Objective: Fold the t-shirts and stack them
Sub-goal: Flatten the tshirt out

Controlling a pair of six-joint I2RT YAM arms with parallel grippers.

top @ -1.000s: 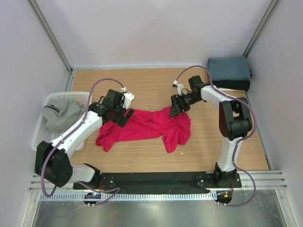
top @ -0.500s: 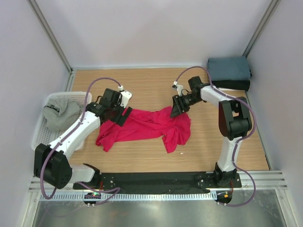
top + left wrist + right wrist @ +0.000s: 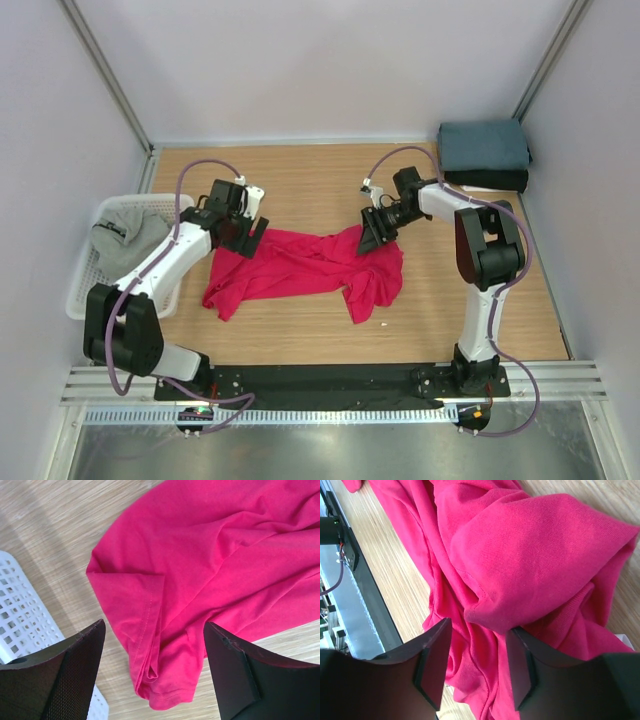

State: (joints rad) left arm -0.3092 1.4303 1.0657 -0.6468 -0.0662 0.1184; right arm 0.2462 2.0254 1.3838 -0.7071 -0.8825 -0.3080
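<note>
The crimson-red t-shirt (image 3: 300, 268) lies crumpled and spread across the middle of the table. My left gripper (image 3: 246, 238) is open just above the shirt's left top corner. In the left wrist view (image 3: 155, 672) a sleeve of the red shirt (image 3: 150, 610) lies between the wide-apart fingers. My right gripper (image 3: 371, 232) is closing over the shirt's upper right bunch. In the right wrist view (image 3: 476, 665) folds of the red shirt (image 3: 535, 545) lie below and between the fingers. The light grey t-shirt (image 3: 128, 240) sits in the basket. The slate-blue t-shirt (image 3: 483, 146) lies folded on the black t-shirt (image 3: 495, 181) at the back right.
The white mesh basket (image 3: 82, 290) stands at the left table edge, and its corner shows in the left wrist view (image 3: 20, 615). Grey walls enclose the table on three sides. The black arm-base rail (image 3: 330, 380) runs along the near edge.
My left gripper has moved left and a little back, to the shirt's left top corner. My right gripper has barely moved. The red shirt lies the same.
</note>
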